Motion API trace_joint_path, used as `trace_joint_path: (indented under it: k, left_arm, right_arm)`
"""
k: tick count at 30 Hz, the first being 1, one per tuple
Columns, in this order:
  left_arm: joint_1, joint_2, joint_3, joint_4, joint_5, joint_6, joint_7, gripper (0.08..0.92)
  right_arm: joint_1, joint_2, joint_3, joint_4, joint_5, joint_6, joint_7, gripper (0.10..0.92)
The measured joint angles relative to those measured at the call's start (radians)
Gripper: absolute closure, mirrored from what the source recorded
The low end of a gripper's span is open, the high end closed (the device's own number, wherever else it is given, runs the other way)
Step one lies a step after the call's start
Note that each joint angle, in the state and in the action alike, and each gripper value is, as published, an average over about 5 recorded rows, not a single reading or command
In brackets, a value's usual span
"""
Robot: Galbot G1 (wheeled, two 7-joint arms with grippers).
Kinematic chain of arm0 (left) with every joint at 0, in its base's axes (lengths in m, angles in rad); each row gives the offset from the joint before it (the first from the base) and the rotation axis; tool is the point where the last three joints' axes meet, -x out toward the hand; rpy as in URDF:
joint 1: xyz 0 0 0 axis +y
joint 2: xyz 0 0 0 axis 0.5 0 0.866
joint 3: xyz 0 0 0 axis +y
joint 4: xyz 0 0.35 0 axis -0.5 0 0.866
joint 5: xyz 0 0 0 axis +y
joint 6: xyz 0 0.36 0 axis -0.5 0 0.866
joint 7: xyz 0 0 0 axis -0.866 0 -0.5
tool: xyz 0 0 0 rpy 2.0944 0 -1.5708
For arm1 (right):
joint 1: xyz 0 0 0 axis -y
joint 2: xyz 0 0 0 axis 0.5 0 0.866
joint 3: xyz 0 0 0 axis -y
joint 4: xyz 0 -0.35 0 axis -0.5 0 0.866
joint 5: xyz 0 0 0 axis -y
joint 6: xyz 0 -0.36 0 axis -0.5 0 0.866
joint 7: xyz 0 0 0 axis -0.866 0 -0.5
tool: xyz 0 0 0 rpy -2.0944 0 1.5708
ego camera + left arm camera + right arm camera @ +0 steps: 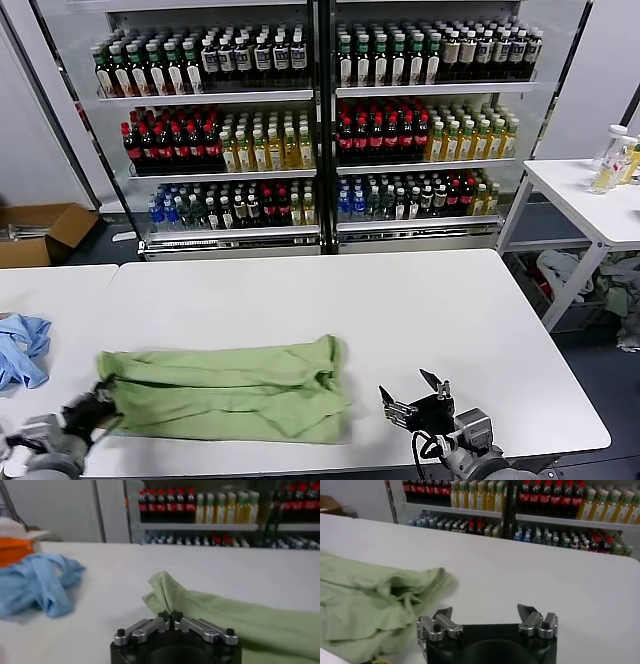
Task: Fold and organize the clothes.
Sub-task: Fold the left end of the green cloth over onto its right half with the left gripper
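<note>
A: Are the jaws gripping anything?
B: The left gripper [170, 616] is pinching shut at the shirt's [225, 388] near-left corner, seemingly on its edge; the right gripper [413, 394] is waiting wide open, just beside the shirt's right end.
A: So which step?
B: Probably starting a fold. Next it's needing a lift across the table [400, 300].

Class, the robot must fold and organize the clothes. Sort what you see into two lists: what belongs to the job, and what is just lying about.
Belongs to the job:
- green shirt
- left claw, shut at the shirt's corner
- right claw, open

Just lying about:
- blue cloth
- cardboard box
- bottle fridge
- side table
</note>
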Motion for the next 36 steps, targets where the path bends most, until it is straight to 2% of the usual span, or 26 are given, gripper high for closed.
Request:
trace_joint_path:
  k: [7, 14, 24, 36]
  left_arm:
    - [-0.002, 0.048, -0.121, -0.032, -0.203, 0.039, 0.009, 0.900]
    - [0.003, 0.021, -0.135, -0.140, -0.461, 0.089, 0.023, 0.900]
    - [0.007, -0.069, -0.037, -0.264, -0.693, 0.127, 0.025, 0.900]
    - [-0.039, -0.150, 0.189, -0.259, -0.673, 0.137, 0.032, 0.900]
  right_arm:
    - [0.020, -0.012, -0.008, 0.001, 0.013, 0.000, 0.002, 0.203]
    - [0.024, -0.015, -0.005, 0.006, 0.016, 0.000, 0.004, 0.203]
    - [0.023, -0.020, 0.000, 0.012, 0.017, 0.000, 0.003, 0.203]
    - [0.032, -0.025, 0.004, 0.014, 0.021, 0.000, 0.000, 0.203]
